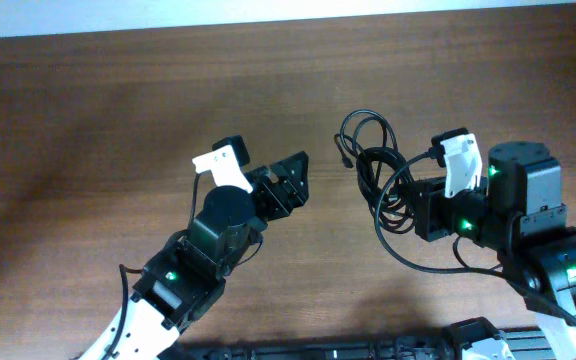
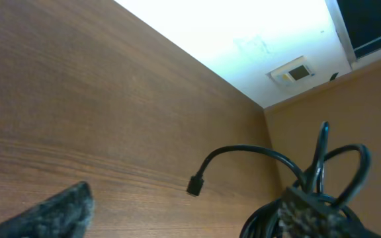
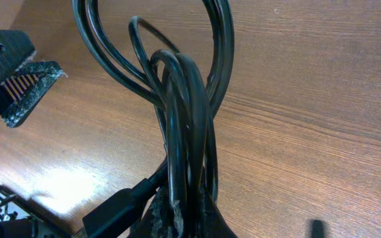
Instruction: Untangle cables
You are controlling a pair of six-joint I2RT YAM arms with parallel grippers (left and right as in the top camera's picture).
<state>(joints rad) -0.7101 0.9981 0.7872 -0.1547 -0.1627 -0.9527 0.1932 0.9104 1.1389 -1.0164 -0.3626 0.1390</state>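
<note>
- At the right side, the right gripper (image 3: 180,215) is clenched on the cables (image 1: 370,165), a bundle of black loops sticking out past its fingers.
- Left gripper (image 1: 293,182) spread wide, holding nothing, near the bundle.
- One plug end (image 2: 195,184) juts out over the wooden table (image 1: 118,120).

No text, label, brand, number or sign can be read in any of the three views; the small white-framed panel (image 2: 295,71) on the wall in the left wrist view (too small and blurred to tell) shows no legible marking.
</note>
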